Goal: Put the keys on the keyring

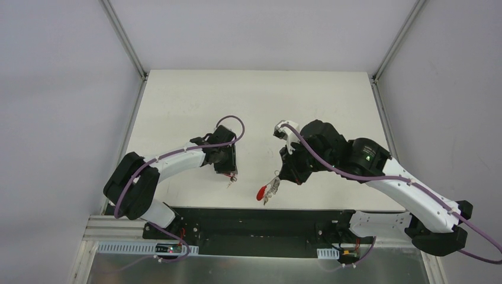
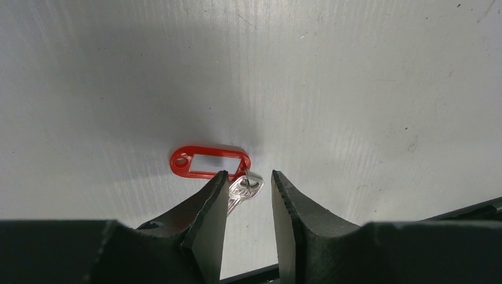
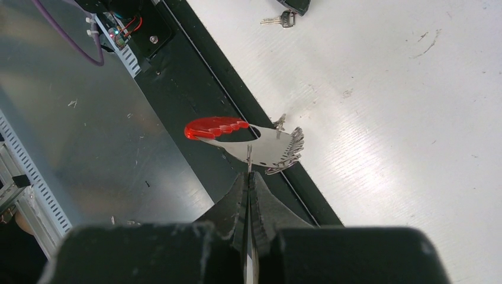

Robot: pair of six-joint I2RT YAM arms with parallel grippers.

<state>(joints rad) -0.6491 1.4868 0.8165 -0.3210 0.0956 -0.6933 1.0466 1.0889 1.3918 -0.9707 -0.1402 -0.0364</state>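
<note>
A silvery key [image 2: 247, 184] lies flat on the white table, joined by a small ring to a red plastic tag [image 2: 208, 161]. My left gripper [image 2: 248, 177] stands over it, open, with the key's head in the gap between the jaws and its blade hidden behind the left finger. In the top view the same key [image 1: 231, 179] shows just below that gripper [image 1: 228, 171]. My right gripper [image 3: 249, 176] is shut on the thin metal edge of the keyring [image 3: 263, 145], a silvery toothed plate with a thick red curved loop [image 3: 214, 127], held above the table's near edge [image 1: 269, 189].
A black strip [image 1: 266, 216] runs along the table's near edge, with a metal shelf [image 3: 89, 136] below it. Aluminium frame rails [image 1: 125, 41] border the white table [image 1: 260, 100] on the left and right. The arm bases sit at the near edge.
</note>
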